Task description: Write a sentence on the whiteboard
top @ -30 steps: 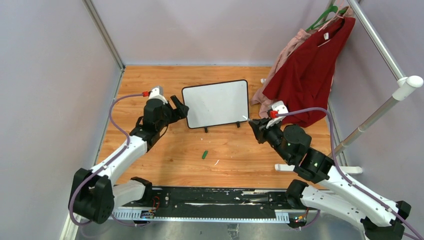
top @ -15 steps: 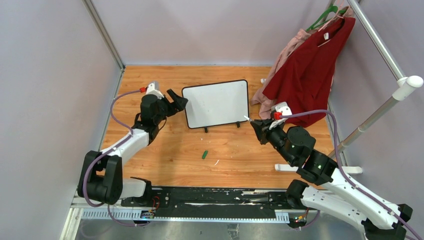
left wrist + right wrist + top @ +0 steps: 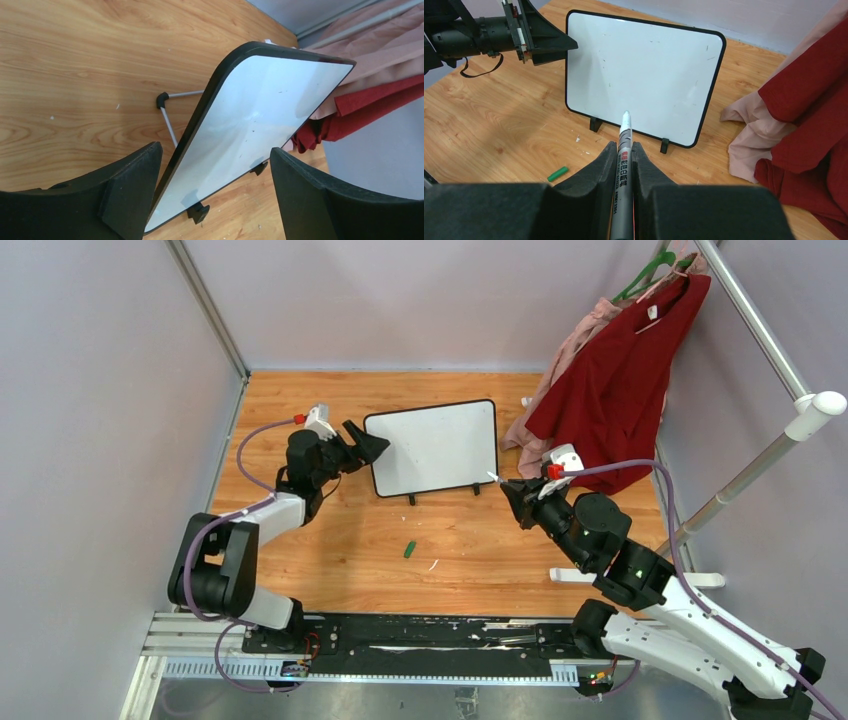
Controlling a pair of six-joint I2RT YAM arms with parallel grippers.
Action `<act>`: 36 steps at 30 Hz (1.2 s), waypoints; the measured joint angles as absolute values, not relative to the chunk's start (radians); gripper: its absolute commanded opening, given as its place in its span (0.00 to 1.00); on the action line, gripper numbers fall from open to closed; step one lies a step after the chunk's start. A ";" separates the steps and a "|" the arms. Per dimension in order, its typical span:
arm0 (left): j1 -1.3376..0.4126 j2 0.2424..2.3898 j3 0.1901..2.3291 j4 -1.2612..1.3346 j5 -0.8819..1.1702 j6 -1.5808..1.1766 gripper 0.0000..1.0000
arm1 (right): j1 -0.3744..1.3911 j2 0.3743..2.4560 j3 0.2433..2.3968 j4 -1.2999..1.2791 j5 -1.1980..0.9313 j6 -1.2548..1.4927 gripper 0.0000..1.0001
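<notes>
**Open left jaws at the board's edge, marker gripped on the right**

On the left, the left gripper stands with its jaws spread wide and holds nothing. It sits at the upper left corner of the whiteboard. In the left wrist view the board's left edge runs up between the two black fingers, the frame just beside the left one. Whether either finger touches the frame cannot be told.

The whiteboard stands near the middle of the wooden table, leaning back on two small black feet. Its white face carries only a few faint specks. A green cap lies on the wood in front of it, well apart from both arms.

Right of the board, the right gripper is clamped on a marker. The marker's white tip points at the lower part of the board, near it but apart from the face.

At the far right a red garment and a pink garment hang from a white rail, their hems resting on the table. Plain grey walls close in the back and sides.

The marker's barrel runs back past the pads. The left finger hides the board's lower left corner in the wrist view. A tiny white fleck beside the cap is too small to make out.
</notes>
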State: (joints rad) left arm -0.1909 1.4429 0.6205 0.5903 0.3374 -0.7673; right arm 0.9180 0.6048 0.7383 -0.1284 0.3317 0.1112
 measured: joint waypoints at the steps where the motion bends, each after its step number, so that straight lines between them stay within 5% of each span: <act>1: -0.191 1.447 0.620 0.598 0.346 -0.770 0.83 | 0.918 0.605 0.738 -0.128 0.332 0.112 0.00; 20: -0.205 1.501 0.620 0.636 0.464 -0.797 0.76 | 0.918 0.624 0.738 -0.128 0.329 0.112 0.00; 36: -0.194 1.478 0.573 0.619 0.449 -0.795 0.80 | 0.918 0.621 0.738 -0.129 0.322 0.112 0.00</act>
